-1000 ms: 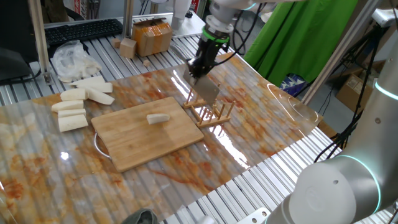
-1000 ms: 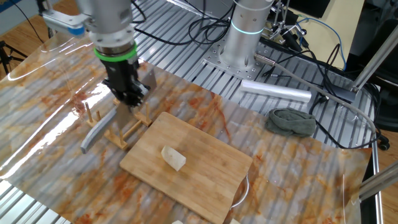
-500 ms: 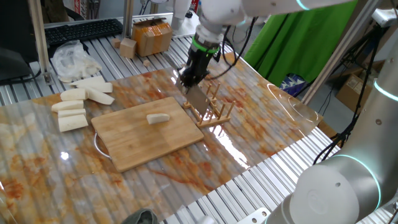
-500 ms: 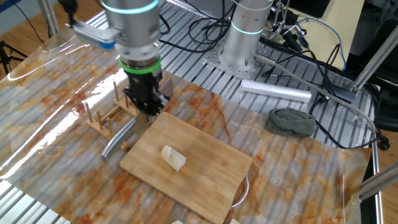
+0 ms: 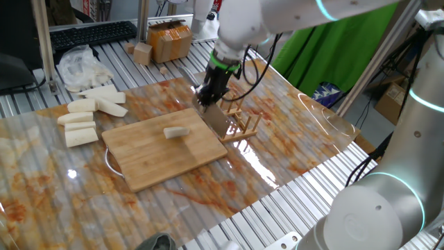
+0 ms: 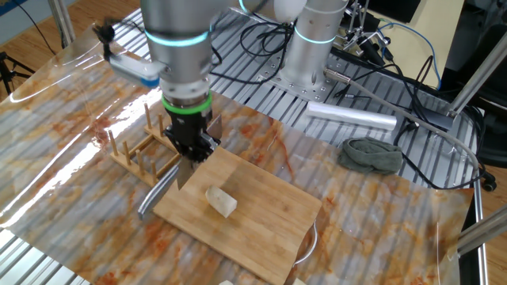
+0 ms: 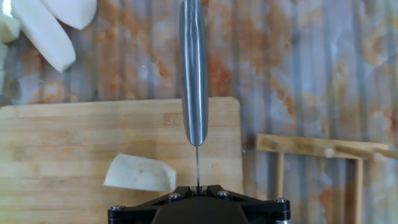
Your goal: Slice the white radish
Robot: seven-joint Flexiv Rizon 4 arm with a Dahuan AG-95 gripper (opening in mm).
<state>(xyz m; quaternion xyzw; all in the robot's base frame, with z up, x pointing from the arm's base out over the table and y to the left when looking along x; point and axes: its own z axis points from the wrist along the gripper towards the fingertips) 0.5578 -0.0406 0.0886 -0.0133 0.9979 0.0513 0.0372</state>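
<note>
The white radish [image 5: 176, 132] [image 6: 221, 201] [image 7: 139, 173] is a short pale piece lying on the bamboo cutting board [image 5: 159, 156] [image 6: 261, 214] [image 7: 62, 143]. My gripper [image 5: 206, 97] [image 6: 192, 150] [image 7: 198, 186] is shut on a knife [image 5: 218, 119] [image 6: 158, 194] [image 7: 193, 81]. It hangs over the board's edge on the rack side, a short way from the radish. In the hand view the knife is edge-on, its grey handle pointing away across the board's edge. The radish lies just left of the blade, apart from it.
A wooden rack [image 5: 239, 125] [image 6: 142, 146] [image 7: 317, 155] stands beside the board. Larger radish sticks [image 5: 87, 114] [image 7: 46, 31] and a white plastic bag [image 5: 80, 66] lie beyond the board. A grey cloth [image 6: 371, 154] and a metal cylinder [image 6: 351, 117] lie near the arm's base.
The gripper has carried the knife away from the wooden rack and over to the edge of the cutting board, closer to the radish. The radish has not moved.
</note>
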